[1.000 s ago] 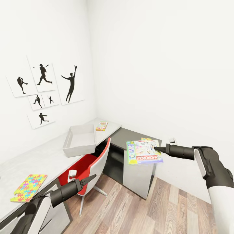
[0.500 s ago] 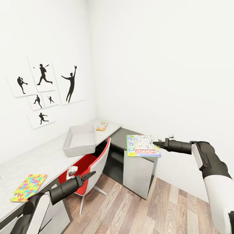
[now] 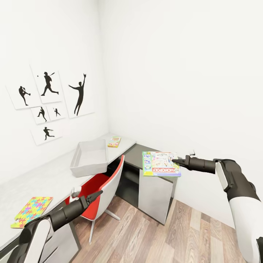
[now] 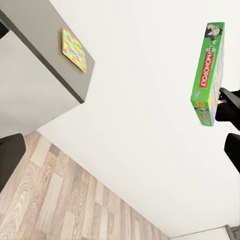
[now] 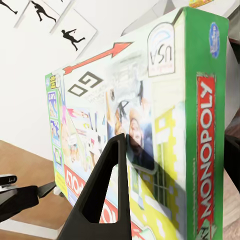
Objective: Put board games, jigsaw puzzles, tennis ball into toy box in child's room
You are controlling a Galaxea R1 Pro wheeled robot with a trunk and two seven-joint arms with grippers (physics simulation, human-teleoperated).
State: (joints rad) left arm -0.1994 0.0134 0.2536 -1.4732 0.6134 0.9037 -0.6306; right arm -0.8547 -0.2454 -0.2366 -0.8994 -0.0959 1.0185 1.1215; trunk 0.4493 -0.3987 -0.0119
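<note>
The right tool [image 3: 178, 161] grips the flat green-edged Monopoly board game [image 3: 161, 164]; the clear grey plastic toy box [image 3: 90, 157] lies at nine o'clock across the desk [image 3: 47, 179].

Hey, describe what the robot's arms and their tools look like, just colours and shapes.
Both arms have glossy white upper shells and dark charcoal, rounded forearm and wrist sections. Each ends in a slim black tool, the left tool and right tool, tapering to pointed fingers. In the right wrist view a finger is a hollow black triangle.
</note>
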